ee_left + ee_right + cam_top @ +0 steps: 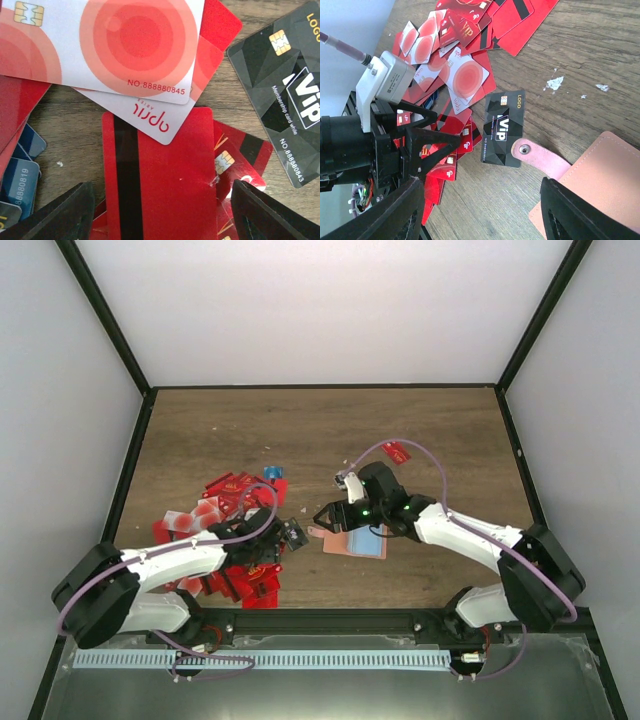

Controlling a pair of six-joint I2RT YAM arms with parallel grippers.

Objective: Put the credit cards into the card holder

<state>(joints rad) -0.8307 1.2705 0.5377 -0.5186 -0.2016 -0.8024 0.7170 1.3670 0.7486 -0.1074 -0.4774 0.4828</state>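
Top view: the credit cards (228, 525) lie in a loose overlapping heap on the left half of the wooden table (330, 430), mostly red, with some pale faces. A lone red card (397, 452) sits well apart, toward the right rear. The card holder (357, 544) lies flat near the table's middle front, just right of the heap. It is salmon-tan, and a light blue strip shows along its right side.

Left gripper (288, 533): at the right edge of the heap. On my left wrist feed the gripper (160, 220) is spread wide with nothing between the fingers (65, 215). Centred in the gap below is a red card with a black stripe (165, 180), lying face down on other cards. A pale card with red rings (115, 45) and one marked "april" lie just beyond it. A black VIP card (285, 95) lies on bare wood to the right. I cannot tell whether the fingertips touch the cards.

Right gripper (330, 519): over the holder's left end. On the right wrist feed the gripper (485, 215) is also wide open and holds nothing. The card holder (600, 185) lies by the right finger, and its pink snap strap (535, 152) reaches toward the black VIP card (505, 127). The strap's tip is just beside that card, perhaps touching it. The left gripper (437, 137) shows here too, with its fingers apart over the red cards (455, 60).
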